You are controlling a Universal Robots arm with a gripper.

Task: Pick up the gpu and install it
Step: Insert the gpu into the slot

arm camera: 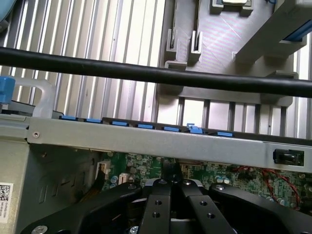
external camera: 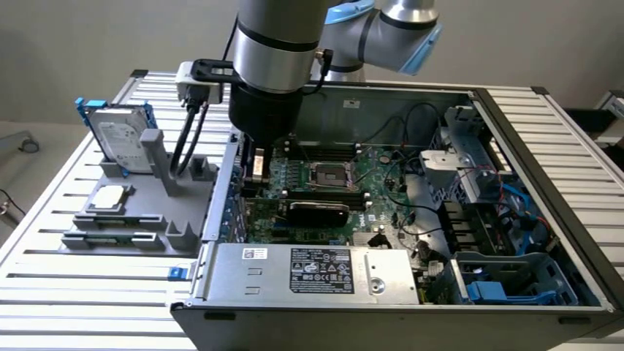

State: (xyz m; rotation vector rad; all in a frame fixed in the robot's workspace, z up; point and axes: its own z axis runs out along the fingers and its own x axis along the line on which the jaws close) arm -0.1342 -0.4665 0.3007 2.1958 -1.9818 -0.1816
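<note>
Exterior view: your tool (external camera: 256, 157) hangs inside the open grey computer case (external camera: 546, 219), at the exterior view's left edge of the green motherboard (external camera: 322, 179). The small flat gpu card with its black cooler (external camera: 317, 212) seems already seated across the board. Wrist view: the black fingers (arm camera: 157, 202) meet over the board; they grip nothing. Keep any press vertical, judging alignment against the case's grey rear rail (arm camera: 146, 141).
</note>
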